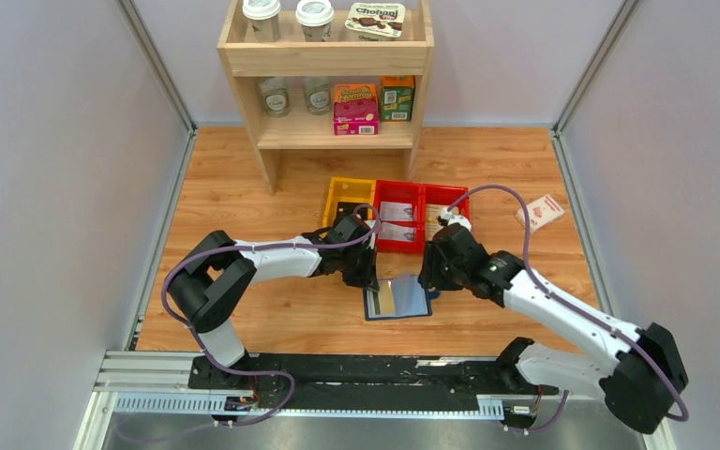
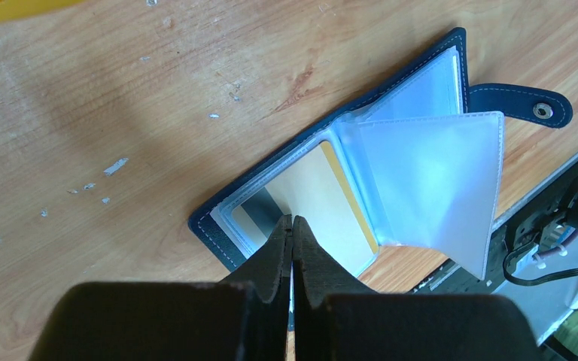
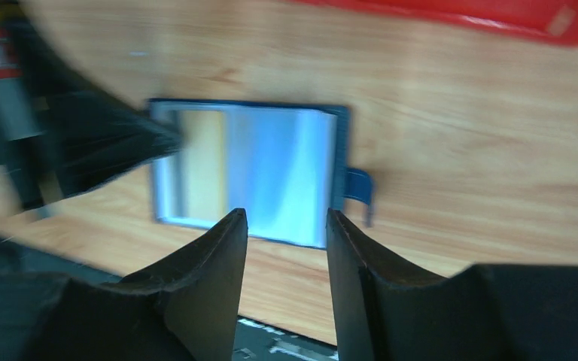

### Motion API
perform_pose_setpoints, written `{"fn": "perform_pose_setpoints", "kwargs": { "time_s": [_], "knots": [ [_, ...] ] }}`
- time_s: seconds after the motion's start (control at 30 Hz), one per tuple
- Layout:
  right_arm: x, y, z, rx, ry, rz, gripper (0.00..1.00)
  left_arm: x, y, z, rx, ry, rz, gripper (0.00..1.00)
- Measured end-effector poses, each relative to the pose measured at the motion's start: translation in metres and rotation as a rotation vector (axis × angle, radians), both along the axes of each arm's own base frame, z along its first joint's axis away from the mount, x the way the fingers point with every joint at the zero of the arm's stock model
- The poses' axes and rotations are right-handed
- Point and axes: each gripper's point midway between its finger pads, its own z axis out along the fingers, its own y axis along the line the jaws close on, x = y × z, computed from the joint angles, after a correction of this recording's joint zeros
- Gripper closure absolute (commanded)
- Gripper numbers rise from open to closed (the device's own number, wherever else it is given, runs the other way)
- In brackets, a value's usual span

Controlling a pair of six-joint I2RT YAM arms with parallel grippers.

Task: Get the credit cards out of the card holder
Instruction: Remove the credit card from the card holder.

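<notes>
The navy card holder (image 1: 398,298) lies open on the wooden table between my two grippers. Its clear sleeves (image 2: 429,169) fan up on the right half, and the snap tab (image 2: 519,101) sticks out past them. A cream credit card (image 2: 316,188) with a gold edge and a grey stripe sits in the left sleeve. My left gripper (image 2: 292,219) is shut, its tips down on that sleeve by the holder's left edge. My right gripper (image 3: 286,214) is open, hovering over the near edge of the holder (image 3: 278,169) with nothing between its fingers. The right wrist view is blurred.
A yellow tray (image 1: 349,190) and a red tray (image 1: 422,189) lie just beyond the holder. A white-and-red box (image 1: 540,213) lies to the right, and a wooden shelf (image 1: 328,66) with cups and boxes stands at the back. The arms' mounting rail (image 1: 337,375) runs along the near edge.
</notes>
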Motion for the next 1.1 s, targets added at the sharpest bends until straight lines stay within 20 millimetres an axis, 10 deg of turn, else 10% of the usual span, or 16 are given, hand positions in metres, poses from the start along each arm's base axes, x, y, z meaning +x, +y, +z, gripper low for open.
{"fn": "perform_pose_setpoints", "kwargs": {
  "time_s": [0.2,0.4,0.73,1.1],
  "knots": [
    [0.005,0.055,0.048,0.289,-0.098,0.16,0.61,0.0,0.0,0.0,0.001,-0.003,-0.004,1.0],
    [0.003,0.084,0.018,0.351,0.045,0.23,0.62,0.0,0.0,0.0,0.002,-0.004,-0.004,1.0],
    [0.0,0.016,-0.058,0.398,0.303,-0.073,0.63,0.0,0.0,0.001,0.005,-0.014,-0.001,1.0],
    [0.009,0.031,-0.004,0.526,0.124,0.028,0.65,-0.002,0.016,0.016,0.033,-0.052,0.03,0.88]
  ]
}}
